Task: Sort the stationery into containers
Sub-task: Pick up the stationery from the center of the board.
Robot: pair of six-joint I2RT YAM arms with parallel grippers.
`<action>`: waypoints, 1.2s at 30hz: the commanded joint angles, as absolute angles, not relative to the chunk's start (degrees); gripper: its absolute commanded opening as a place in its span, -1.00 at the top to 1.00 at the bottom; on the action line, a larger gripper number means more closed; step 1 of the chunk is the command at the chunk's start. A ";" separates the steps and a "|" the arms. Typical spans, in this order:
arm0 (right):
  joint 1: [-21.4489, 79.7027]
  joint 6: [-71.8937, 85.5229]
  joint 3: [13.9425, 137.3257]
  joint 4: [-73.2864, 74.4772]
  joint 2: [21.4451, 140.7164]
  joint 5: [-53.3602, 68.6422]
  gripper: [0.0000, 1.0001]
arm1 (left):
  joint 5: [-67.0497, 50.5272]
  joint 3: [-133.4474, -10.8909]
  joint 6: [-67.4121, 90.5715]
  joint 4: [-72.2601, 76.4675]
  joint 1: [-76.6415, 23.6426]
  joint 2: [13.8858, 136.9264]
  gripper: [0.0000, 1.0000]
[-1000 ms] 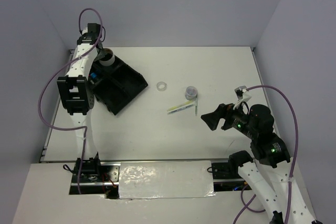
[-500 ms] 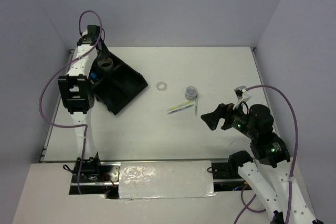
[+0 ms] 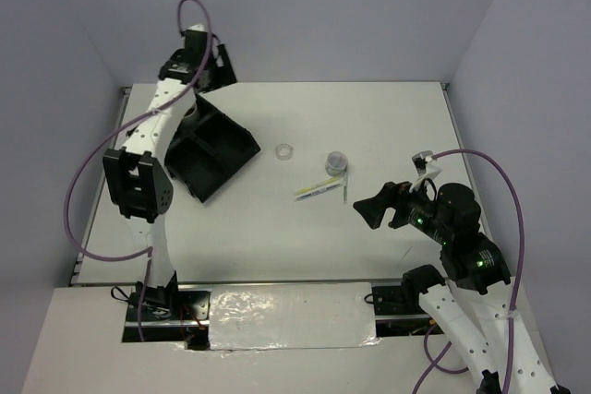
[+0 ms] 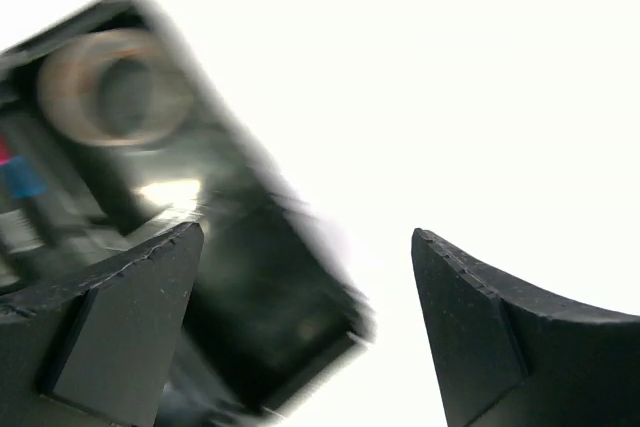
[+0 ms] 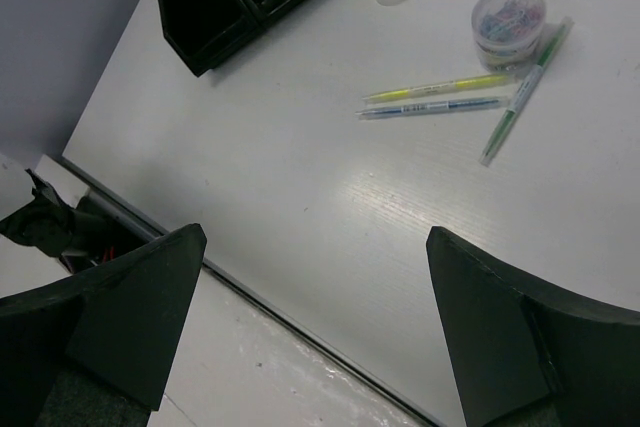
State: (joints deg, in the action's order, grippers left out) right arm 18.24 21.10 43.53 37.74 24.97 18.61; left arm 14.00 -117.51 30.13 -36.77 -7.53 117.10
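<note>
Over the far-left corner of the desk [image 3: 277,237], the left pincer [image 4: 305,247] hangs above the black tray [image 3: 226,143], spread wide with nothing between its fingers. The grey tape roll [image 4: 112,87] lies inside one compartment, though that wrist view is smeared. On the right side, the right pincer [image 5: 315,237] is likewise wide open and empty, facing what remains outside the tray: a clear tape roll [image 3: 285,150] alone on the desk, and thin pens [image 5: 440,87] lying close together, one just beside a tub of clips [image 5: 508,17]. Trouble likely comes from that crowding. Closing on one pen could drag its neighbour or knock the tub, and a flat, thin pen may slip from the fingertips. The clear roll could skid away if pinched off-centre.
</note>
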 commanded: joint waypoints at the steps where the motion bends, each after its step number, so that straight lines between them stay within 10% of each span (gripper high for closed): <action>1: 18.81 20.21 45.18 37.18 25.31 18.02 -0.99 | 13.18 -115.85 26.54 -35.24 -18.70 112.85 -0.95; 11: 18.90 20.13 45.44 38.41 23.73 17.40 -0.99 | 17.75 -95.38 30.94 -26.11 -34.10 110.65 -0.65; 26: 18.99 20.21 45.44 38.50 23.29 18.37 -0.99 | 15.73 -105.47 28.57 -28.39 -28.57 125.15 -0.12; 36: 19.07 20.21 44.91 38.06 23.47 17.93 -0.99 | 9.59 -103.64 29.26 -26.02 -27.42 128.32 -0.12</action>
State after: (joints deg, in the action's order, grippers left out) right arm 18.52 21.06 43.59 38.65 23.68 17.82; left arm 13.32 -104.51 28.75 -28.34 -27.09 127.55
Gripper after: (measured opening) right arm 0.997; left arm 0.564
